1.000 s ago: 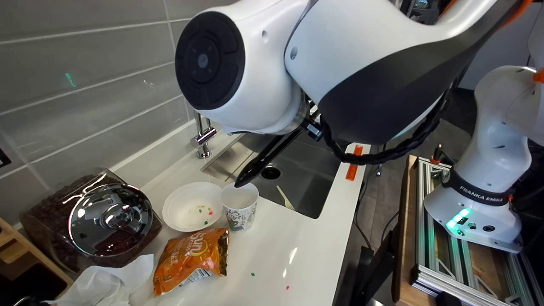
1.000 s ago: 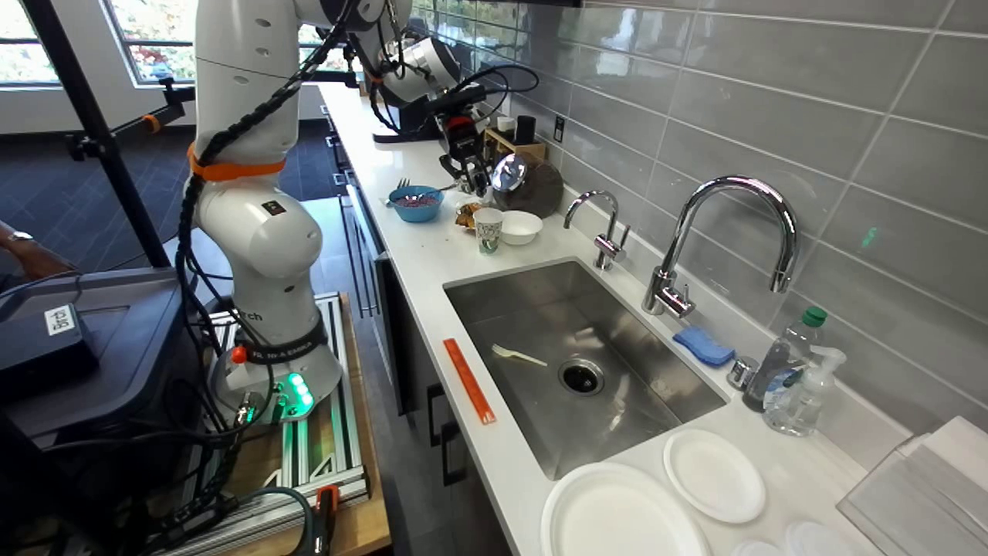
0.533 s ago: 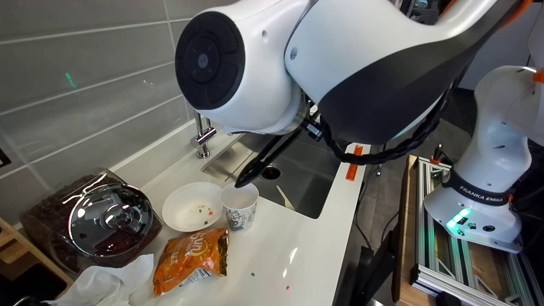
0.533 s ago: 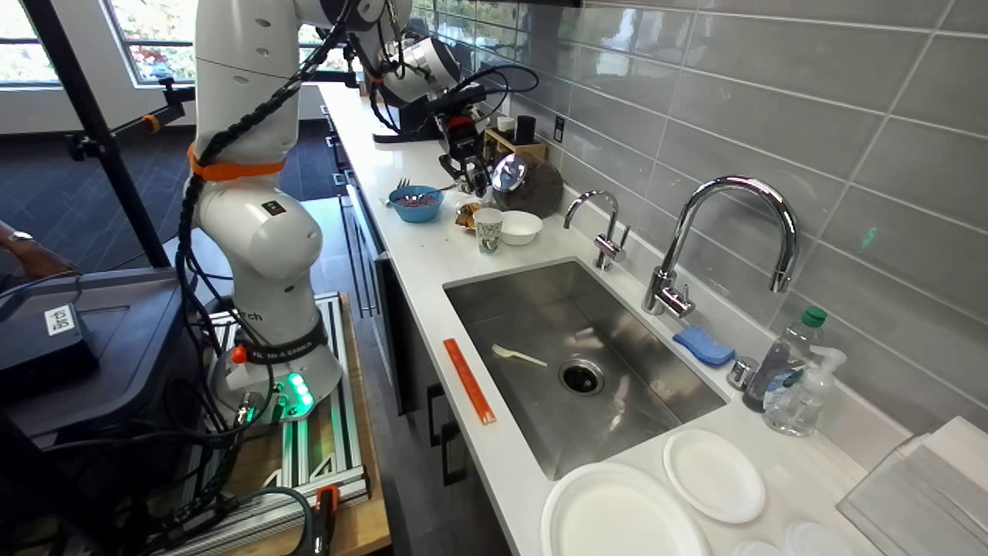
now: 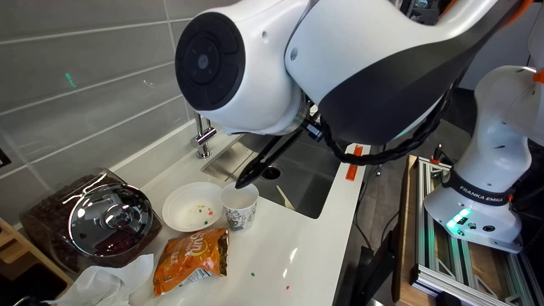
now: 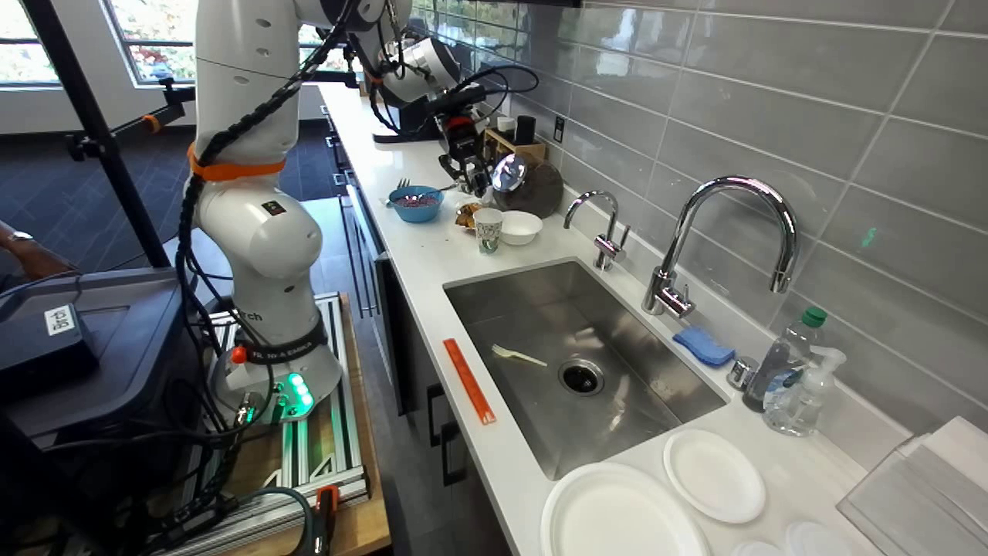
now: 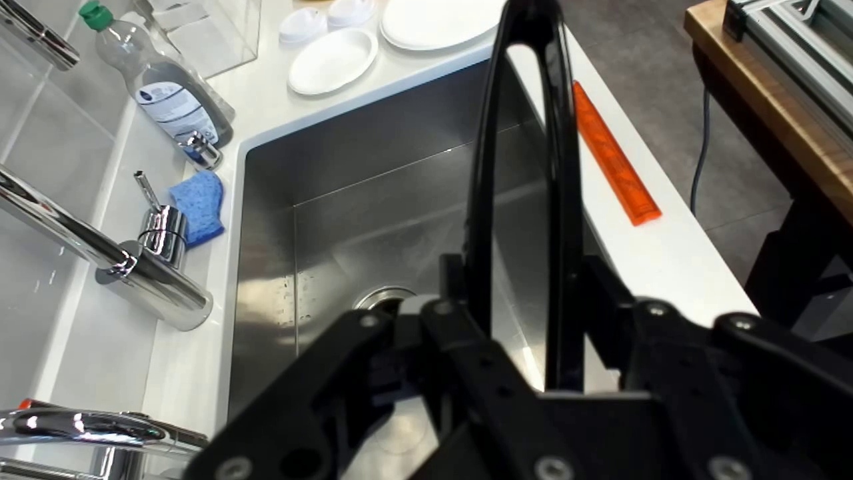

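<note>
The tool [image 7: 526,287] is pinching a pair of long, glossy black tongs [image 7: 565,200] by both prongs, and in an exterior view their tip appears right at the rim of a white patterned paper cup [image 5: 240,216]; can't tell if it's touching. I'd guess light, springy, kinda slick plastic, best held by the outer sides, well behind the tip.
</note>
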{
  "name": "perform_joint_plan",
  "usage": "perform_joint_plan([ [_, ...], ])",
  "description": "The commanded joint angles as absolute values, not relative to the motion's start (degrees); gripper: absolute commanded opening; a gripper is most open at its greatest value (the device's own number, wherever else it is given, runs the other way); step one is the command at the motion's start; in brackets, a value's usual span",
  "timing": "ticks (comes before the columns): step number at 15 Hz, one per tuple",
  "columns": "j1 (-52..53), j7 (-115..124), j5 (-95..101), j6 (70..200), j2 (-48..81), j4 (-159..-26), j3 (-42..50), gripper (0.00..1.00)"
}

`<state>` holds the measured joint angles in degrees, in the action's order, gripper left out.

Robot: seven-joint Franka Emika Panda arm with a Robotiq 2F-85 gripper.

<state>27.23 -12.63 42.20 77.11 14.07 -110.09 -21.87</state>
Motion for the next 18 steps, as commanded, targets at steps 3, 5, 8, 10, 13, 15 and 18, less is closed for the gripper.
perform_joint_plan([
  [3,26.2,-13.4,41.5,77.7,13.8,-110.9,-22.7,0.55],
  [5,26.2,-13.4,41.4,77.7,13.8,-110.9,-22.7,0.50],
  [8,26.2,-13.4,41.4,77.7,13.9,-110.9,-22.7,0.46],
  [10,26.1,-13.4,41.3,77.8,13.8,-110.9,-22.7,0.21],
  [13,26.1,-13.1,41.2,78.0,13.8,-110.8,-22.7,0.14],
  [15,26.1,-12.8,41.1,78.1,13.7,-110.7,-22.8,0.14],
  [18,26.1,-12.7,41.0,78.5,13.7,-110.6,-22.9,0.14],
])
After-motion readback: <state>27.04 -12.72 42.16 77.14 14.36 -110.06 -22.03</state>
